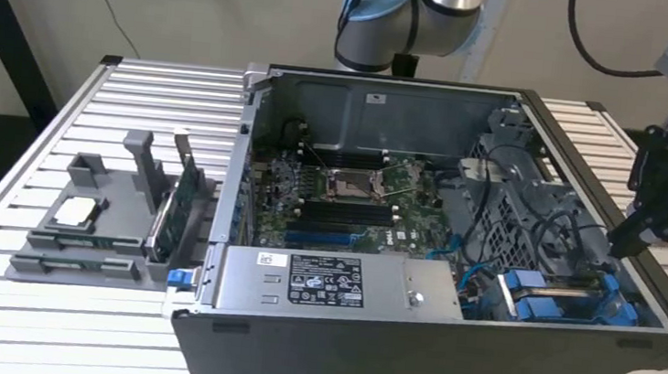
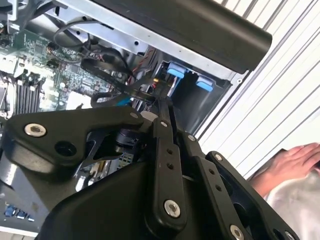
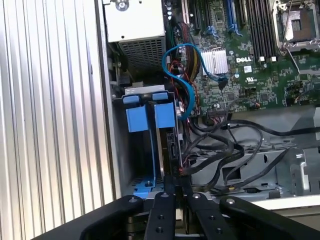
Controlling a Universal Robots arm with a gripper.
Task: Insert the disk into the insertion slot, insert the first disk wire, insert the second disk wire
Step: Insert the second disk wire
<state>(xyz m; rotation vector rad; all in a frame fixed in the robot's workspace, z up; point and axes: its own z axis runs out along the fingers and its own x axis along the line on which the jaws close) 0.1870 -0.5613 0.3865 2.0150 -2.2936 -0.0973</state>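
Note:
The disk [image 3: 169, 142] stands on edge inside the insertion slot [image 3: 131, 165], its blue carrier bracket [image 3: 165, 116] beside a second blue rail. In the exterior view, my black gripper [image 1: 625, 244] hangs over the slot [image 1: 557, 298] at the near right corner of the open computer case. Its fingers are closed together at the disk's end in both wrist views. The fingertips [image 3: 178, 181] pinch the black connector of a disk wire [image 2: 136, 90] at the gripper's tip [image 2: 167, 103]. Other black wires [image 3: 225, 150] loop beside the disk.
The case sits on a slatted metal table [image 1: 134, 94]. A grey tray [image 1: 85, 218] with a green circuit card [image 1: 186, 196] stands at the exterior view's left. The motherboard [image 1: 358, 198] and power supply box [image 1: 325, 283] fill the case. A person's hand [image 2: 295, 165] rests on the table.

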